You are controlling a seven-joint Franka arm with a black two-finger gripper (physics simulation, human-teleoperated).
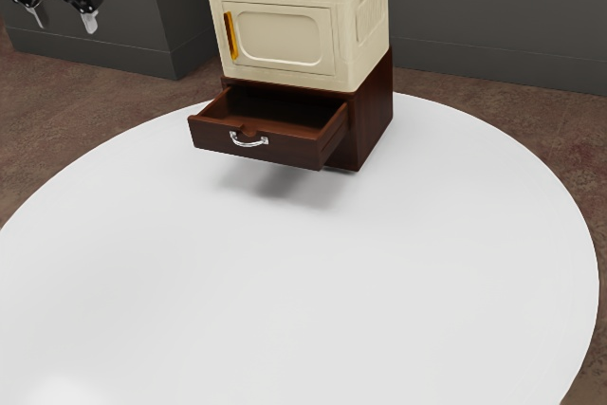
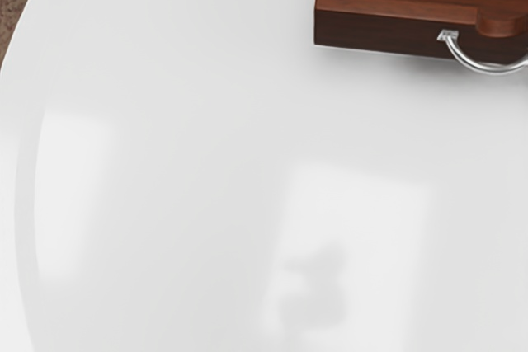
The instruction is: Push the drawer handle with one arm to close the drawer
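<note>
Drawer [image 1: 209, 136] stands pulled out of the brown cabinet [image 1: 375, 111] near twelve o'clock on your round white bench [image 1: 303, 282] in the exterior view, its silver handle [image 1: 249, 144] facing roughly seven o'clock. You have the claw [image 1: 64, 21] released at ten o'clock in that view, fingers spread, well apart from the handle; a cream box [image 1: 285, 37] sits atop the cabinet.

From where I stand, a hand could pass over the white desk [image 1: 285, 282] and reach the silver handle [image 1: 249, 143] from the front. Behind the jutting drawer [image 1: 211, 136], the brown cabinet [image 1: 374, 116] blocks the way, with the cream box [image 1: 275, 65] walling things off above it.
</note>
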